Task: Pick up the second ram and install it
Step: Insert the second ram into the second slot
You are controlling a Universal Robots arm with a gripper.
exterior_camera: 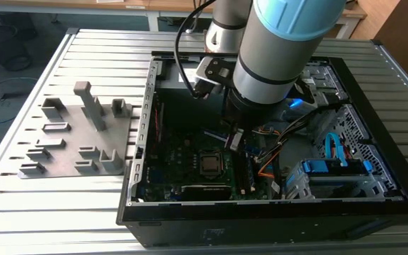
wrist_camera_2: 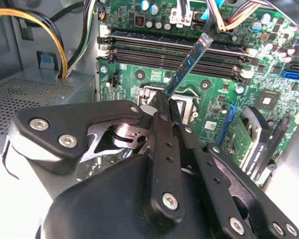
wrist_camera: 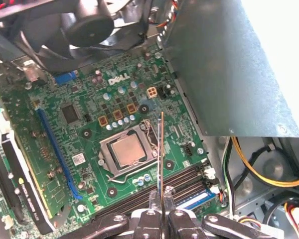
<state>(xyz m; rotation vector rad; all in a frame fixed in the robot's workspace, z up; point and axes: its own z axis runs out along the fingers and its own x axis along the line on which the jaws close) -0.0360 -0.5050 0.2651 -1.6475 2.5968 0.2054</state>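
Over one motherboard point(wrist_camera_2: 214, 97), one ram point(wrist_camera_2: 188, 65), hand point(wrist_camera_2: 165, 103) clamped

The arm point(exterior_camera: 278, 48) is reaching steeply down from above. In the second wrist view the gripper point(wrist_camera_2: 165, 107) is squeezing its two black fingers point(wrist_camera_2: 165, 154) together, pinching one end of the thin memory stick point(wrist_camera_2: 188, 64) — the stick is jutting out well beyond them.

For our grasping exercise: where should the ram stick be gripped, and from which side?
Pinch the second ram across its flat faces near one edge, from above the motherboard, as the hand does: it is thin, and its far edge must meet the slots.
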